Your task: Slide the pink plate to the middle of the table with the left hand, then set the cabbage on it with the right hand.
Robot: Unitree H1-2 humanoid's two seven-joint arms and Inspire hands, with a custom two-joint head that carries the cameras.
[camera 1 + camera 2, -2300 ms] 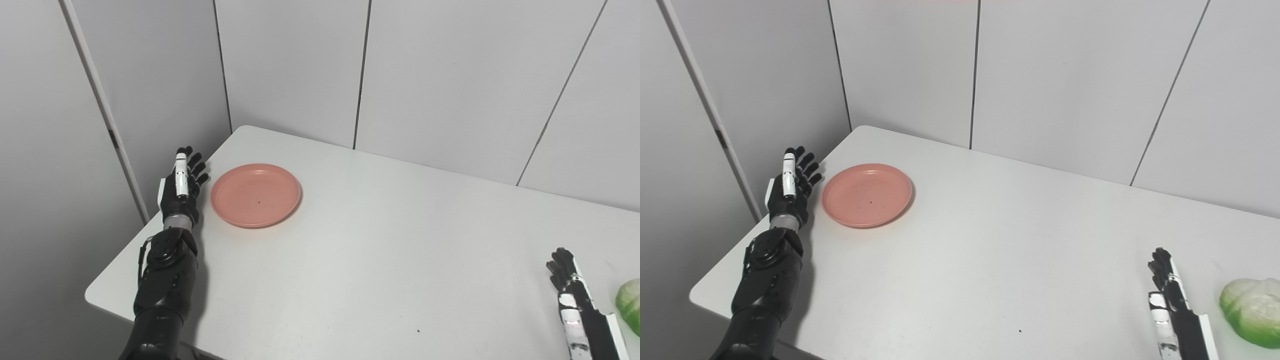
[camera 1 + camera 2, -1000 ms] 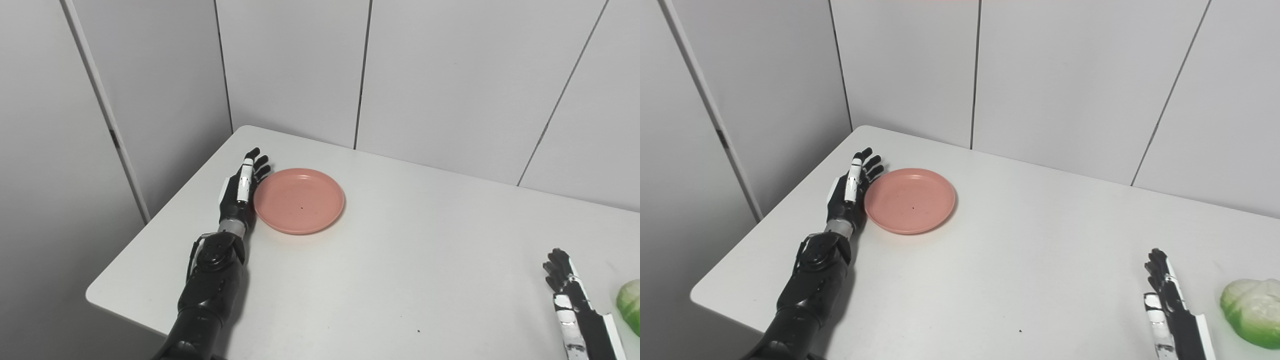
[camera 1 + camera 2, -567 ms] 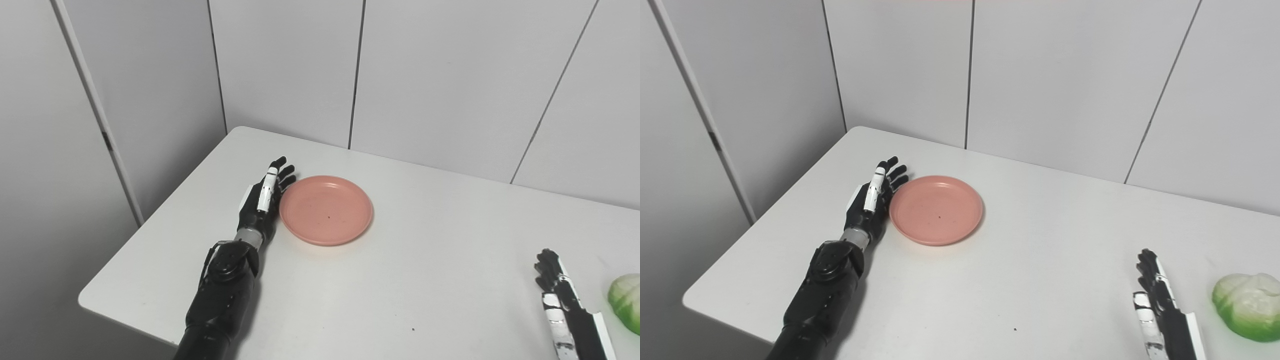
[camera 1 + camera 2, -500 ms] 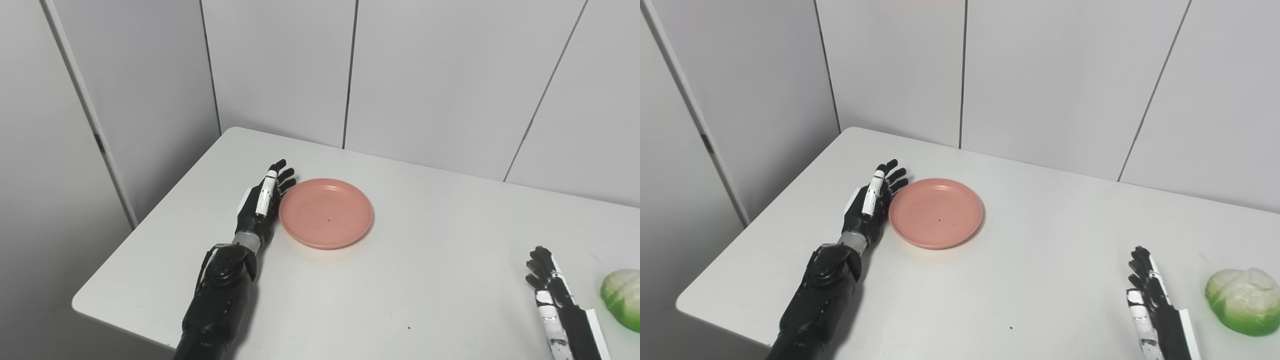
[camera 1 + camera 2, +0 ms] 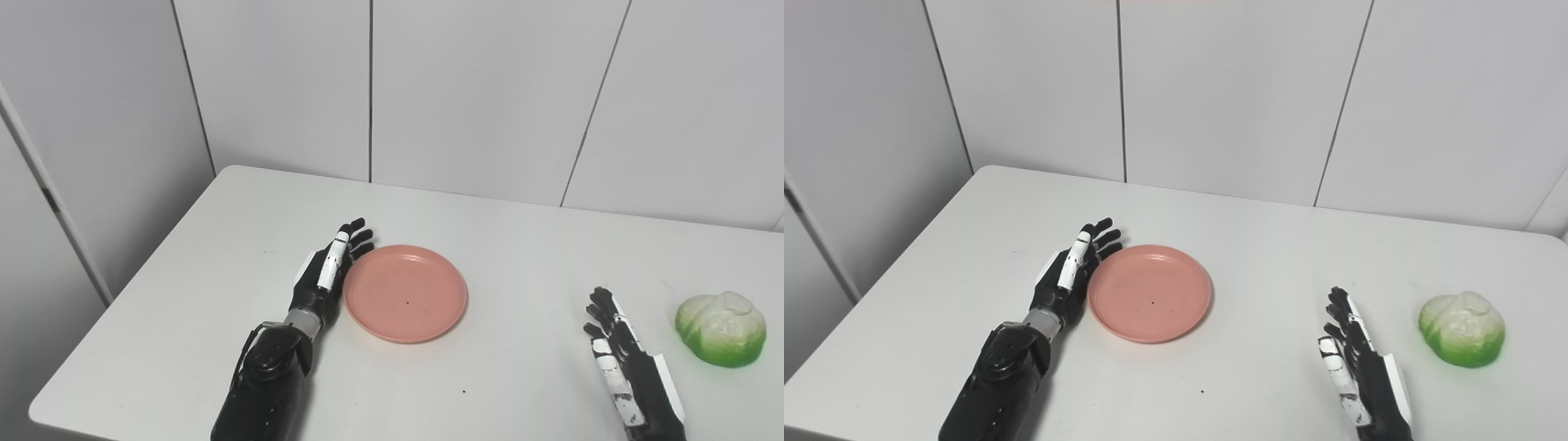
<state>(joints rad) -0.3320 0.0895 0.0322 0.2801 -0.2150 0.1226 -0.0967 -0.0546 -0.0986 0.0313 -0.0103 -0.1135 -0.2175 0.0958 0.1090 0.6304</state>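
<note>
The pink plate [image 5: 405, 292] lies near the middle of the counter [image 5: 184, 257], a little left of centre. The left hand [image 5: 324, 275] stands edge-on against the plate's left rim, fingers [image 5: 358, 236] straight and slightly spread, holding nothing. The right hand [image 5: 1360, 361] waits at the near right, fingers likewise extended and apart, empty. The cabbage [image 5: 1462, 329] rests on the counter to the right of that hand, near it but apart, and well apart from the plate. By the look of it, the slide is still under way; lifting the cabbage onto the plate is not yet begun. Compared with the earliest frames, the plate has travelled from the far left corner region toward centre, pushed by the left hand; the camera has also swung right, bringing the whole cabbage into sight.
</note>
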